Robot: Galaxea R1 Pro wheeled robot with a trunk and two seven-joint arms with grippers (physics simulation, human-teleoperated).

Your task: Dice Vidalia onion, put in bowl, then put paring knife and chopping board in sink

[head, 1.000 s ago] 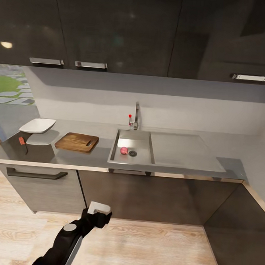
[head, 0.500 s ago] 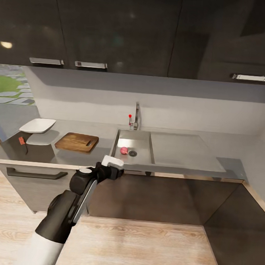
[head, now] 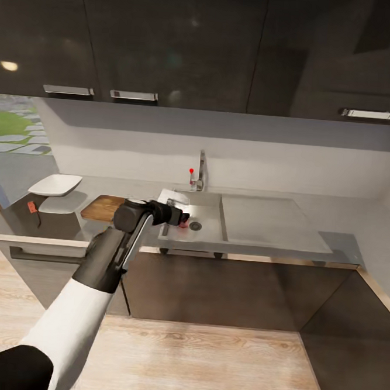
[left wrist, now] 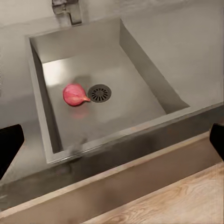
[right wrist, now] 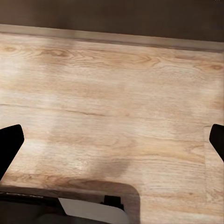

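The Vidalia onion (left wrist: 74, 94), whole and pinkish-red, lies on the sink (left wrist: 140, 88) floor just beside the round drain (left wrist: 99, 93). In the head view my left gripper (head: 180, 217) hovers over the sink's (head: 208, 211) front left part and covers most of the onion. It is open (left wrist: 112, 140), with its dark fingertips (left wrist: 9, 145) wide apart and nothing between them. My left forearm hides the right part of the brown chopping board (head: 102, 207). The white bowl (head: 55, 184) sits further left on the countertop (head: 275, 222). My right gripper (right wrist: 112, 142) is open above the wooden floor. I cannot make out the paring knife.
A chrome tap (head: 201, 171) with a red knob stands behind the sink, and a drainer surface stretches to its right. Dark wall cabinets (head: 172, 41) hang above. A slim dark thing with a red spot (head: 34, 210) lies near the bowl, too small to identify.
My left arm has risen from floor level, passed the counter's front edge and reached over the sink, now covering part of the board and the onion. Nothing else moved.
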